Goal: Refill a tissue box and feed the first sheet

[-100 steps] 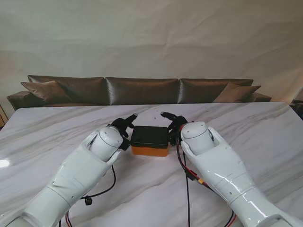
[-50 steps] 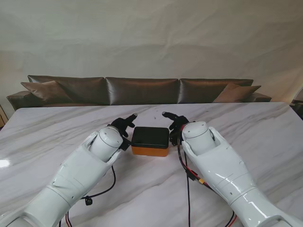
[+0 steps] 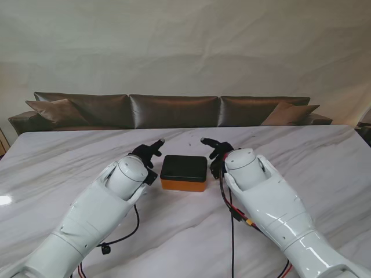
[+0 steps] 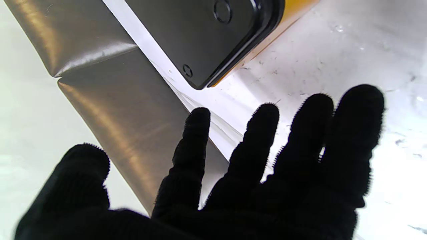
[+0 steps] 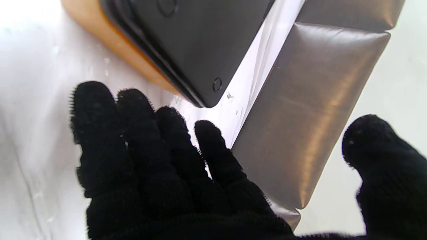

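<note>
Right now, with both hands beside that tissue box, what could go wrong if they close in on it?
1. The left hand and right hand are open, flanking the tissue box without touching. If one reaches it first, the box could slide on the glossy marble table.
2. The box's black lid looks smooth, so the knit-gloved fingers may slip.
3. No tissue shows in any view, so the refill may not be within reach.

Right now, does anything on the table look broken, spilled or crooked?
Nothing stands out. The tissue box sits flat and square on the marble table, black lid on. The left robot hand and right robot hand are open on either side, not touching it. No tissues are in view.
</note>
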Controlling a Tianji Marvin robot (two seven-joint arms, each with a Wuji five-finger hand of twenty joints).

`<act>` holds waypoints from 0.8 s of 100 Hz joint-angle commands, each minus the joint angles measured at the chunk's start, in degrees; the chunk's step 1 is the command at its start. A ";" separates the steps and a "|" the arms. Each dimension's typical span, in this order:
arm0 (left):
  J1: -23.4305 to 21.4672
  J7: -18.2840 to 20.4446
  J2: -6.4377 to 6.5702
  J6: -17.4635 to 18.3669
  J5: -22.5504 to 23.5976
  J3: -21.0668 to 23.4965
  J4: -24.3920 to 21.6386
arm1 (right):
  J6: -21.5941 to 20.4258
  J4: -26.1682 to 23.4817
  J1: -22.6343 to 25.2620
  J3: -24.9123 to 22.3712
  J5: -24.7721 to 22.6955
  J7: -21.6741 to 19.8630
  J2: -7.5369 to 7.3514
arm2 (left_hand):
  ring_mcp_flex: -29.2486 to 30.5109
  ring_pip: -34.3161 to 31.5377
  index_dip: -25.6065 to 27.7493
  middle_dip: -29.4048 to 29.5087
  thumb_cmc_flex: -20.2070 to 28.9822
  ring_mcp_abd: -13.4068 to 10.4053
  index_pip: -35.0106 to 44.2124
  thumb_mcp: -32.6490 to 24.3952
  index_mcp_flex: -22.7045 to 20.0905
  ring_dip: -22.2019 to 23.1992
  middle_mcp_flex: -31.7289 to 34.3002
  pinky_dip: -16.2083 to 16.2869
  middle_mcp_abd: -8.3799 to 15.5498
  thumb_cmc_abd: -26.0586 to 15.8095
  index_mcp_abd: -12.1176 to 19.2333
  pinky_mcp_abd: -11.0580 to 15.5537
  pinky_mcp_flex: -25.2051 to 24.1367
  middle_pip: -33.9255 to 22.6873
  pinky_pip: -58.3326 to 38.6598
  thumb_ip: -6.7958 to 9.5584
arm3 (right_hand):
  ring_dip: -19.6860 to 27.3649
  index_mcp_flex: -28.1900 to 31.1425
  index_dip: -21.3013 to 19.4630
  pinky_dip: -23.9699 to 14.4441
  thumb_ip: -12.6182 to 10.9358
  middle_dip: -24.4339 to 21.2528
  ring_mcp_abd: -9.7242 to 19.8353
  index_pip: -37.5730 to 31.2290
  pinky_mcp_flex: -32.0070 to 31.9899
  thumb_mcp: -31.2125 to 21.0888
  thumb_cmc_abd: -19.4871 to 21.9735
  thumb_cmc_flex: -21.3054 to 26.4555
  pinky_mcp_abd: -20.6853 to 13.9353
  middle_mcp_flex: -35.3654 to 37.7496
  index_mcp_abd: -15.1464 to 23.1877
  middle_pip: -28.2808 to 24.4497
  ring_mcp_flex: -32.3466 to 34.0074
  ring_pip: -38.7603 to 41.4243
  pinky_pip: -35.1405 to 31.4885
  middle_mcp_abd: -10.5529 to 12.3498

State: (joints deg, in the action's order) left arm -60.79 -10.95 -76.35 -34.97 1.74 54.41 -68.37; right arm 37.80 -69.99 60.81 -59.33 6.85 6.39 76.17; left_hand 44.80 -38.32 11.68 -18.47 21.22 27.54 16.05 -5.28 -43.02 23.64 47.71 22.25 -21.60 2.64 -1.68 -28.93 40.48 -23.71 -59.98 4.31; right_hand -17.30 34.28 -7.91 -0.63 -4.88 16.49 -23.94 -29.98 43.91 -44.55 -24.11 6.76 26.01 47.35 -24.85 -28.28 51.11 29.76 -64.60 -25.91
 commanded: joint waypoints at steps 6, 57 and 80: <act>-0.12 2.35 0.93 -0.55 1.34 0.43 -0.75 | 0.49 -0.62 0.25 0.63 -3.39 -1.94 -1.38 | -3.35 0.72 0.89 -0.19 -0.33 -0.55 0.15 -0.75 -0.31 -0.46 -0.79 -0.28 3.35 -1.66 2.12 3.63 -3.40 -0.81 -10.05 -0.46 | 0.08 4.74 -2.59 -2.41 -0.88 -0.49 2.20 -4.68 1.65 1.72 0.70 1.45 -2.38 6.93 7.10 -1.50 4.92 2.67 -4.94 5.37; 3.94 12.83 5.52 7.70 9.91 -3.16 4.34 | -2.14 0.62 0.08 5.10 -17.33 -2.81 -3.85 | -10.36 -0.13 2.46 -2.03 0.44 -5.87 2.72 -1.57 1.42 3.72 -6.36 11.26 10.10 -1.36 -2.00 11.79 -21.01 -3.63 -10.92 0.49 | -15.19 24.97 -27.81 -21.37 -0.50 31.52 11.94 -22.02 7.84 1.30 -5.47 8.47 -9.30 26.78 27.82 -31.86 23.49 31.49 -28.04 24.96; 3.74 13.49 6.05 12.81 11.41 -4.31 5.28 | -6.77 1.79 0.95 5.47 -17.28 -1.07 -3.57 | -12.86 -0.89 2.63 -3.20 -0.17 -7.52 3.46 -1.76 2.38 7.99 -7.93 12.52 11.70 -1.62 -1.24 14.14 -25.14 -5.67 -10.05 0.46 | -16.38 25.69 -25.24 -22.94 -2.18 42.60 13.85 -26.61 8.20 -1.39 -8.15 10.93 -9.97 28.81 29.70 -39.67 23.75 36.08 -29.65 28.46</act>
State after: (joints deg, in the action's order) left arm -56.80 2.66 -69.79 -22.79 13.85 50.09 -63.51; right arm 31.90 -68.72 61.20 -54.14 -10.50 5.54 72.30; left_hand 33.78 -37.87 13.08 -20.64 21.23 19.92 18.67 -6.82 -41.56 30.25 42.33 33.64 -11.69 2.65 -4.00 -18.21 17.08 -27.18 -59.94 4.31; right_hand -33.45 58.46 -34.34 -22.64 -6.41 56.95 -10.85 -53.44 51.29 -44.82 -29.96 16.47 18.35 73.18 1.59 -65.68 71.86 62.41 -90.45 -1.24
